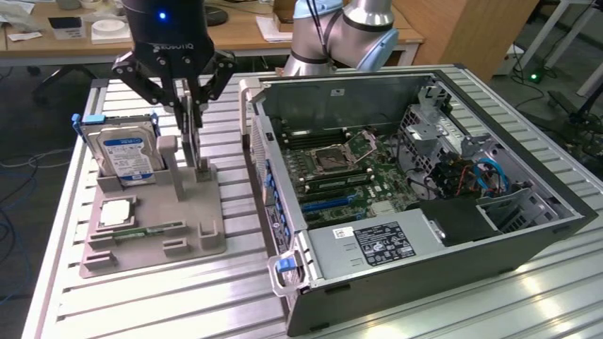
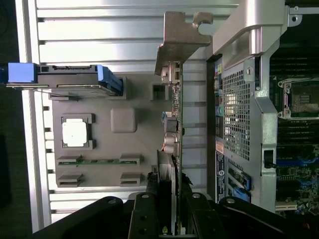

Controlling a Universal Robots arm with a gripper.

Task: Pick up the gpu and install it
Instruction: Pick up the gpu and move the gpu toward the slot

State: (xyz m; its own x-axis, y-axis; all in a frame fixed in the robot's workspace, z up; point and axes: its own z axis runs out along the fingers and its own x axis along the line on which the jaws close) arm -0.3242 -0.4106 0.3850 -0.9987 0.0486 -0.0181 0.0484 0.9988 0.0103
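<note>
The gpu [image 1: 192, 135] is a thin dark card standing on edge over the grey parts holder [image 1: 188, 226]. My gripper [image 1: 191, 104] comes down from above and is shut on the card's upper edge. In the wrist view the gpu [image 2: 173, 127] runs edge-on away from my gripper [image 2: 169, 199], between the two black fingers [image 2: 144, 214], and its silvery bracket [image 2: 182, 37] is at the far end. Its lower edge is at the holder's upright slot [image 1: 203, 173]; I cannot tell whether it still rests in it. The open computer case [image 1: 282, 176] lies to the exterior view's right.
A hard drive [image 1: 123, 150] with a blue-white label stands in the holder, with a processor [image 1: 115, 212] and a memory stick [image 1: 141, 232] in front. The motherboard [image 1: 339, 166] and power supply [image 1: 377, 240] show inside the case. The arm's base [image 1: 344, 35] stands behind.
</note>
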